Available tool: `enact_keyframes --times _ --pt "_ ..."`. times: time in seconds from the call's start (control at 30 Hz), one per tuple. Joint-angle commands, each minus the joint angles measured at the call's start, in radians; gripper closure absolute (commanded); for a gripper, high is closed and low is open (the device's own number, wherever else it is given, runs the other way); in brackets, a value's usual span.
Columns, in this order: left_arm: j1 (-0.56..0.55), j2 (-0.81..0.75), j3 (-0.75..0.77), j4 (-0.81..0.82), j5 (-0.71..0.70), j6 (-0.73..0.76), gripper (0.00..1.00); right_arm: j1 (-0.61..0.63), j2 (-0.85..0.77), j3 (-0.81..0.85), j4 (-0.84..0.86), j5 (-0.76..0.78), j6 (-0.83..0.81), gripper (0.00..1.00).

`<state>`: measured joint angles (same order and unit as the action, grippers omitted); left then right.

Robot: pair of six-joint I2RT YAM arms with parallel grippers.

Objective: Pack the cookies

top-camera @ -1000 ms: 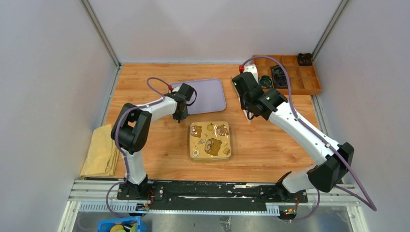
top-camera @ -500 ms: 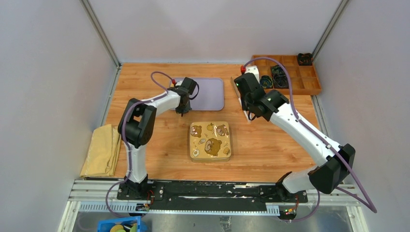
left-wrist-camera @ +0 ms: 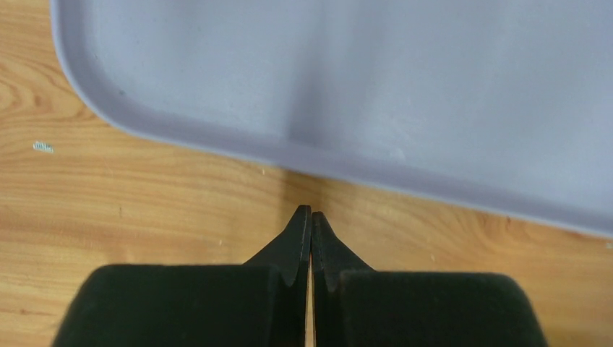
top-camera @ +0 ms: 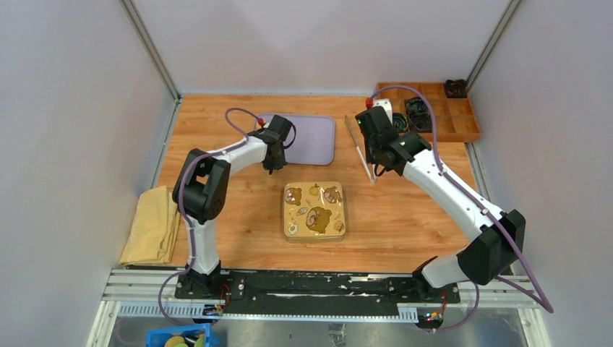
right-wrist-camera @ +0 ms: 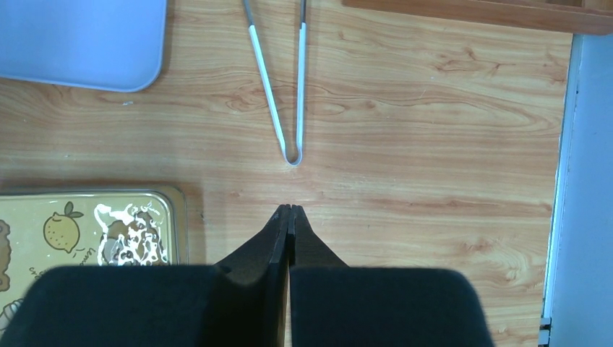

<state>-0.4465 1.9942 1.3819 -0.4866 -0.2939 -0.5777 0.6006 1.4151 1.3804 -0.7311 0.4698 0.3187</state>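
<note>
Okay, count: one tin, lid on, counter centre. One tray at the far edge, one pair of tongs beside it, one organizer in the far-right corner, one cloth at the left edge. I can't tell where the cookies are. Left gripper and right gripper are both pinched together, empty. Since a second ago the tray has squared up and the right arm has uncovered the tongs. Wood top, grey walls.

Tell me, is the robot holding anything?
No, nothing. The left gripper is shut empty beside the purple tray, and the right gripper is shut empty near the tongs.
</note>
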Motion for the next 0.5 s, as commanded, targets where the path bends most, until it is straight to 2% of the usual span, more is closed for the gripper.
enact_keyframes --times 0.0,0.17,0.3,0.47 --pt "0.003 -0.093 -0.029 0.047 0.107 0.042 0.98 -0.041 -0.008 0.004 0.007 -0.01 -0.027 1.0" --pt "-0.02 -0.116 0.0 -0.06 0.124 0.06 0.99 -0.047 -0.061 -0.014 -0.002 -0.012 -0.038 1.0" --pt "-0.037 -0.272 -0.112 -0.076 0.064 0.079 0.99 -0.051 -0.091 -0.05 0.003 -0.028 -0.045 1.0" --pt "-0.049 -0.489 -0.137 -0.104 0.064 0.087 0.98 -0.065 -0.023 -0.092 0.032 -0.097 -0.035 1.0"
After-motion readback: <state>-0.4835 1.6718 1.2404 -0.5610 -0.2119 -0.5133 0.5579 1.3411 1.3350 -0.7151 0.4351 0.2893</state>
